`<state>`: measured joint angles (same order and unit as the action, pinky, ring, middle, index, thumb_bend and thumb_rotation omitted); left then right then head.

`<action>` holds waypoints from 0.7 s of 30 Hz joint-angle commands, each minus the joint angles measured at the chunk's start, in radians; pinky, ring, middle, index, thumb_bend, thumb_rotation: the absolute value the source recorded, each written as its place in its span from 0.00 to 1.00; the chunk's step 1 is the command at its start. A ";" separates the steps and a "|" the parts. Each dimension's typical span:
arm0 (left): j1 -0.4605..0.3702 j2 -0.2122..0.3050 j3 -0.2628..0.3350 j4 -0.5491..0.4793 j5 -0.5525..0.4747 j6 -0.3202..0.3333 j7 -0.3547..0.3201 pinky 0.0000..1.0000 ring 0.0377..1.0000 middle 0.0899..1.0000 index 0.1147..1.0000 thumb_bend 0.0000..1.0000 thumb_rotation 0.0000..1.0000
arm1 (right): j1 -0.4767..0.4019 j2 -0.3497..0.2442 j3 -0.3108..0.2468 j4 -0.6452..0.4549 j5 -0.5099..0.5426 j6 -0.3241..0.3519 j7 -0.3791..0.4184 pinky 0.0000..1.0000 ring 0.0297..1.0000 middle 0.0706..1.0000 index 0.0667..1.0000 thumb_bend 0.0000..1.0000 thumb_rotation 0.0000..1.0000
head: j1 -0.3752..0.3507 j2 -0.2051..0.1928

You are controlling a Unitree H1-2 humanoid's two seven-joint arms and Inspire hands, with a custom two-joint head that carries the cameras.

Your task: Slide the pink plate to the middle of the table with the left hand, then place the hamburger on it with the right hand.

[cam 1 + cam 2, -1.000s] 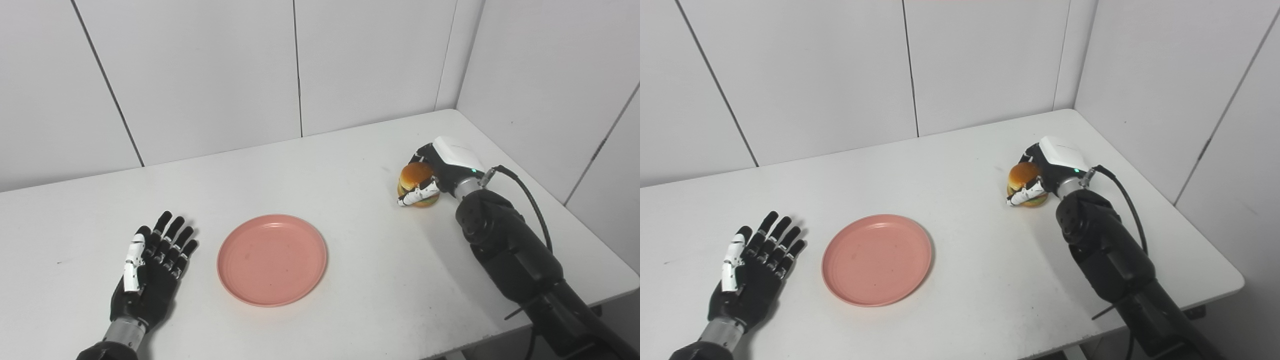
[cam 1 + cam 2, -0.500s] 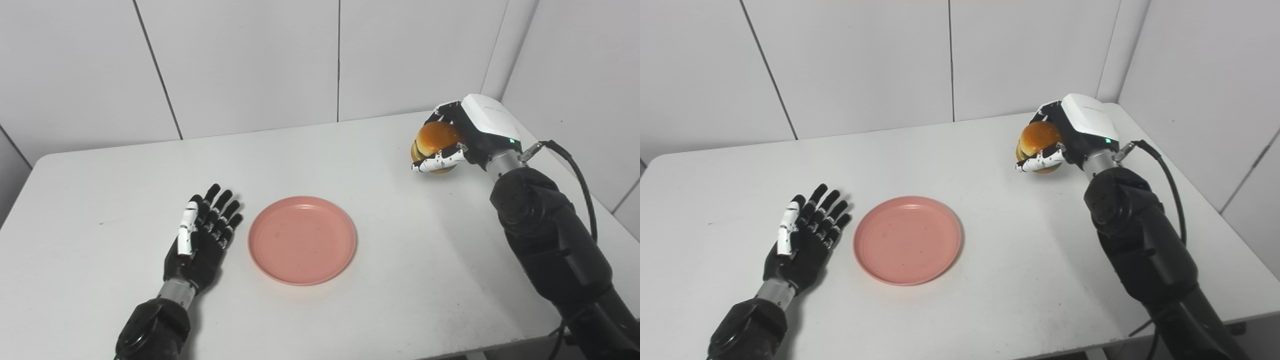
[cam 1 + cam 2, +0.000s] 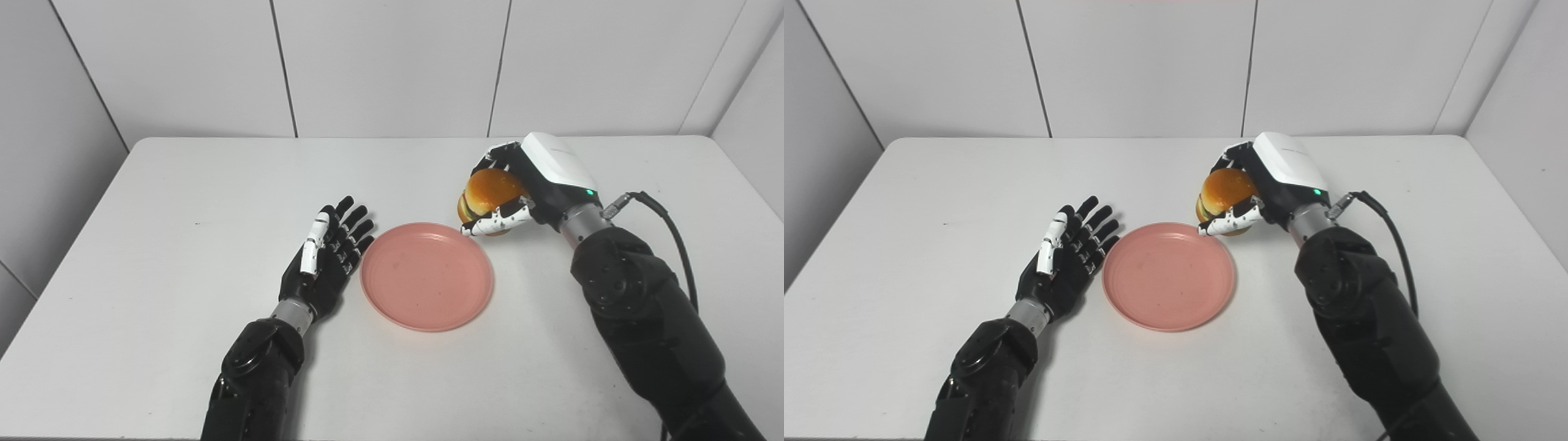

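The pink plate (image 3: 427, 275) lies flat near the middle of the white table (image 3: 184, 184), also seen in the right eye view (image 3: 1168, 275). My left hand (image 3: 327, 260) lies open, palm up, just left of the plate's rim, fingers apart, holding nothing. My right hand (image 3: 527, 190) is shut on the hamburger (image 3: 487, 193) and holds it above the table at the plate's far right rim. In the right eye view the hamburger (image 3: 1222, 190) sits between the fingers and the thumb (image 3: 1231, 222).
White wall panels close off the back and both sides of the table. A black cable (image 3: 667, 226) runs from the right wrist. The table's near edge (image 3: 122, 422) runs along the picture's bottom.
The camera has swung, shifting the whole picture. My right hand has lifted the hamburger off the table and carried it left to the plate's far right rim. The left hand stays open beside the plate.
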<state>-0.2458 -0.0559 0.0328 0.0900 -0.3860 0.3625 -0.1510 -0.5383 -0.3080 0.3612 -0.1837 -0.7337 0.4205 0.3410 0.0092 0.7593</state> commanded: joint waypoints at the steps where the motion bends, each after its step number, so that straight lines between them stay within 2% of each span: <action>1: 0.001 -0.009 -0.008 0.028 0.026 0.036 0.028 0.94 0.94 0.94 0.94 0.33 1.00 | -0.052 0.022 0.010 -0.004 -0.018 -0.039 -0.015 0.25 0.33 0.40 0.45 0.51 0.14 | 0.001 0.001; 5: -0.001 -0.018 -0.008 0.029 0.029 0.046 0.035 0.93 0.93 0.93 0.94 0.33 1.00 | -0.052 0.055 0.036 0.016 -0.028 -0.037 -0.014 0.25 0.31 0.38 0.45 0.51 0.14 | 0.009 0.004; 12: -0.001 -0.024 -0.015 0.028 0.036 0.050 0.034 0.94 0.92 0.92 0.93 0.33 1.00 | -0.055 0.098 0.084 0.072 -0.039 -0.069 -0.020 0.24 0.30 0.35 0.45 0.51 0.14 | 0.009 0.008; 17: -0.002 -0.027 -0.017 0.026 0.041 0.052 0.038 0.93 0.92 0.92 0.93 0.33 1.00 | -0.045 0.110 0.102 0.106 -0.025 -0.110 -0.028 0.25 0.31 0.36 0.45 0.51 0.14 | 0.009 0.014; 21: -0.002 -0.029 -0.016 0.022 0.042 0.056 0.042 0.93 0.92 0.92 0.93 0.34 1.00 | -0.035 0.114 0.115 0.116 -0.035 -0.112 -0.020 0.24 0.30 0.35 0.45 0.51 0.14 | 0.009 0.019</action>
<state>-0.2530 -0.0807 0.0237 0.0911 -0.3643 0.3688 -0.1305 -0.5408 -0.2023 0.4775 -0.0484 -0.7591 0.3494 0.3396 0.0169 0.7762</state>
